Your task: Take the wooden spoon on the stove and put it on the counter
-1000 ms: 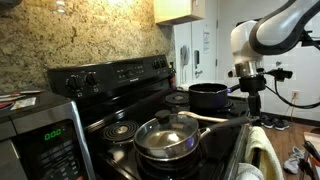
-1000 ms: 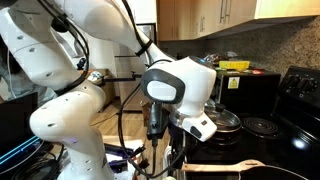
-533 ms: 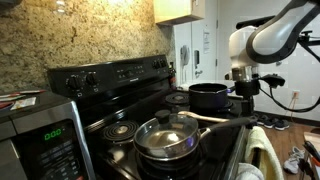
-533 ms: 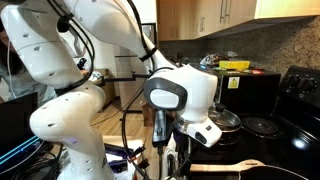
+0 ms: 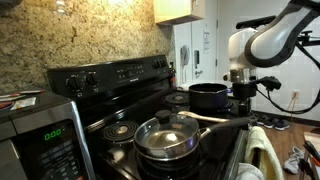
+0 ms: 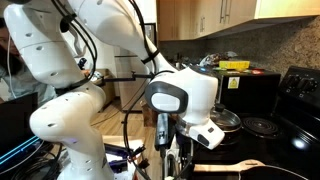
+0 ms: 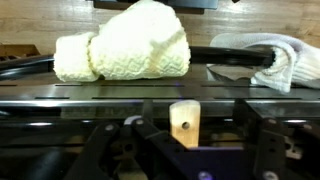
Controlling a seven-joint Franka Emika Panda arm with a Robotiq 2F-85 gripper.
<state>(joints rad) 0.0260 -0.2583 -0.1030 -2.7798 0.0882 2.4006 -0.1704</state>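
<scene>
The wooden spoon lies on the black stove, its long pale handle reaching from the lidded pan toward the stove's front edge. It also shows low in an exterior view. In the wrist view the handle's end, with a small hole, stands between the two dark fingers. My gripper is open, with a gap on each side of the handle. The gripper hangs over the stove's front edge in both exterior views.
A steel pan with a glass lid sits on one front burner and a black pot on the other. A silver microwave stands beside the stove. A cream towel and a white towel hang on the oven door bar.
The arm has shifted slightly lower and closer to the stove front. The spoon has not moved.
</scene>
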